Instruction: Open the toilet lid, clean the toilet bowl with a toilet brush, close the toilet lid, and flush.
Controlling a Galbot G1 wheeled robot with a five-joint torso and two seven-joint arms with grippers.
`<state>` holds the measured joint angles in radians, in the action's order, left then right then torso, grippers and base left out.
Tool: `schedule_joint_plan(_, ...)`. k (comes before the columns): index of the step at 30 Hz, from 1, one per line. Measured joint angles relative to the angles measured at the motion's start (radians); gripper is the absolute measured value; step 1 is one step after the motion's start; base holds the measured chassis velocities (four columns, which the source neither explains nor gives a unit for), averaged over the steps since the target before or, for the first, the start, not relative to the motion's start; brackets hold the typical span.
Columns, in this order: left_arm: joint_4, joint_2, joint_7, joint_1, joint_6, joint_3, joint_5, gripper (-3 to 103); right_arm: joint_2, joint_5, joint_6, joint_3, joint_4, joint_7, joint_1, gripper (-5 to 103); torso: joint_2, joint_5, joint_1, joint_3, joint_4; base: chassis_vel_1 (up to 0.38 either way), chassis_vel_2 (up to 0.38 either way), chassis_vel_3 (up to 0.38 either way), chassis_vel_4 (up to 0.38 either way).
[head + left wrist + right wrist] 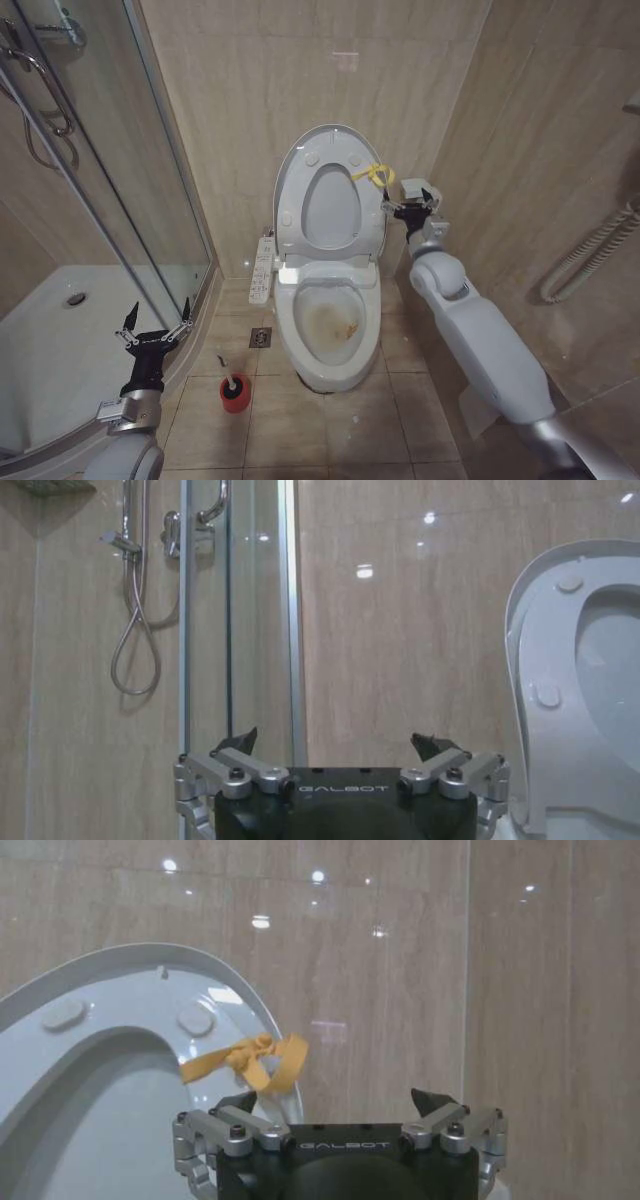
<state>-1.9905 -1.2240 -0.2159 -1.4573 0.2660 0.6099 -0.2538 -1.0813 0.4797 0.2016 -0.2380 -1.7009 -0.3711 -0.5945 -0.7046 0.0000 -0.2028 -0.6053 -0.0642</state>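
We see lid (pixel 300 165) upright, right hand (pixel 411 207) open beside its yellow loop (pixel 375 174); left hand (pixel 155 322) open, low by shower.

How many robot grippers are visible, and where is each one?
2. The left gripper is open, low beside the glass shower door. The right gripper is open, raised beside the yellow loop on the upright white toilet lid.

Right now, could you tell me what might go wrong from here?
The right pincer is open beside the yellow loop on the upright lid; a snag could pull the lid down. The brush stands in its red cup below the open left pincer, and could tip if grasped off-centre.
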Motion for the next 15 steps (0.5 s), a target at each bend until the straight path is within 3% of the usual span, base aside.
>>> schedule_joint_plan(15,0.000,0.000,0.000,0.000,0.000,0.000,0.000,100,-0.015,-0.073,-0.037,-0.114,-0.193,0.012,-0.360,100,0.000,0.0002,0.000,0.000,0.0002,0.000,0.000,0.000,0.000)
